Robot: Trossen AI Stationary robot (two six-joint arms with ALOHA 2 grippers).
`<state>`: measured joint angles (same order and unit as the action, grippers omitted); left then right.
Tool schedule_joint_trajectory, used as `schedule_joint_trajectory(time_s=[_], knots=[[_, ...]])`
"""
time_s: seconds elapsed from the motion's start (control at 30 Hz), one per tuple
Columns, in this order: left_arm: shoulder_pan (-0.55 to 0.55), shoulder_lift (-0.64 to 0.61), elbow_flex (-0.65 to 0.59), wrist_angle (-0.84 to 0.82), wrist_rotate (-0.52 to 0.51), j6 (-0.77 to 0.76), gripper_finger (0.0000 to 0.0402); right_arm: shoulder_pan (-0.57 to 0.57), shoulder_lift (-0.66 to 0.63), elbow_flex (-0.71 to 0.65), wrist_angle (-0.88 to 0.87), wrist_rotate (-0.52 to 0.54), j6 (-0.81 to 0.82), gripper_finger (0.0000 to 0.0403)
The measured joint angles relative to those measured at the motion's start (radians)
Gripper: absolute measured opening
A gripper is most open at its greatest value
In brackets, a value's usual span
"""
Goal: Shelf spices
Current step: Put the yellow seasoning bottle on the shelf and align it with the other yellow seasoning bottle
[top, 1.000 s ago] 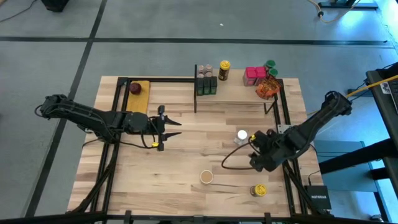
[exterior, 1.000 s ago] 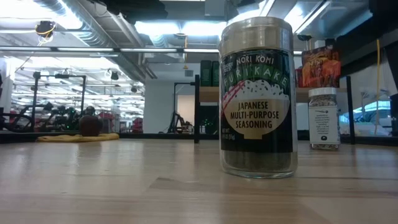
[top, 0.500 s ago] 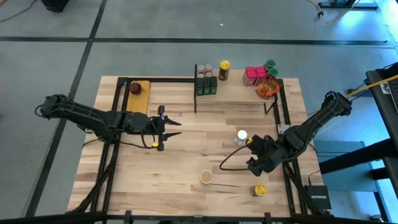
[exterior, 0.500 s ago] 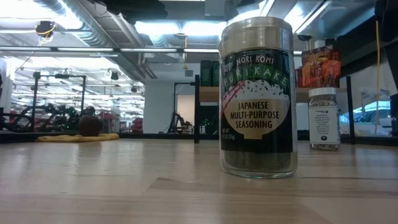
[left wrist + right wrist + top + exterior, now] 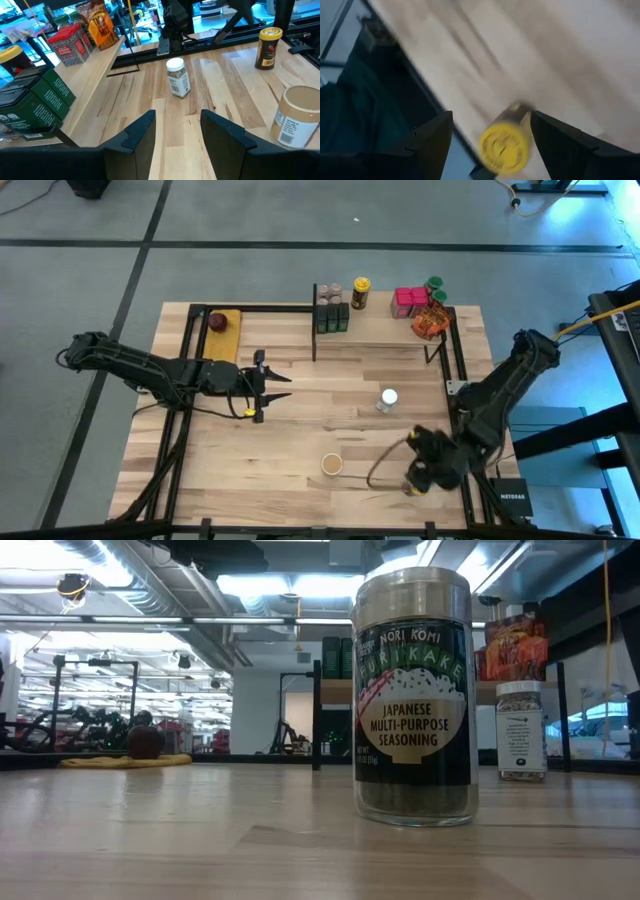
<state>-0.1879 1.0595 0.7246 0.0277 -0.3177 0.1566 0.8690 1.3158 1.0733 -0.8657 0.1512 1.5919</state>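
My right gripper (image 5: 418, 476) hangs open above a yellow-lidded jar (image 5: 415, 486) standing near the table's near right corner. In the right wrist view the yellow lid (image 5: 503, 147) shows below and between my two fingers, apart from them. A white-lidded jar (image 5: 389, 398) and a tan-lidded furikake jar (image 5: 332, 464) stand on the tabletop. My left gripper (image 5: 288, 385) waits open over the table's left middle, pointing right. The shelf (image 5: 380, 332) at the far side carries dark tins (image 5: 333, 318), small jars (image 5: 330, 292), red boxes (image 5: 408, 302) and an orange packet (image 5: 430, 323).
A dark red round thing on a yellow pad (image 5: 222, 322) lies at the far left. The shelf's black frame legs (image 5: 314, 340) stand on the tabletop. A cable loop (image 5: 385, 465) trails from my right arm near the yellow-lidded jar. The table's near right edge (image 5: 470, 510) is close.
My right gripper has swung from beside the white-lidded jar toward the table's near edge, tipping more steeply downward and rolling, and now hangs over the yellow-lidded jar. The jars have not moved.
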Motion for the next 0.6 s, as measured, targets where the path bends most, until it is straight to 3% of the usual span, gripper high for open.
schedule_joint_trajectory(time_s=[0.1,0.3,0.6], knots=[[0.000,0.000,0.000,0.002,0.000,0.000,0.0150,0.038,0.052,0.000,0.029,-0.029,0.062,0.0273],[0.001,0.000,0.000,0.016,0.000,0.034,0.0150,0.070,0.181,0.000,0.017,-0.014,0.027,0.0273],[0.001,0.000,0.000,0.016,0.000,0.039,0.0150,0.067,0.260,0.000,-0.006,-0.159,0.001,0.0273]])
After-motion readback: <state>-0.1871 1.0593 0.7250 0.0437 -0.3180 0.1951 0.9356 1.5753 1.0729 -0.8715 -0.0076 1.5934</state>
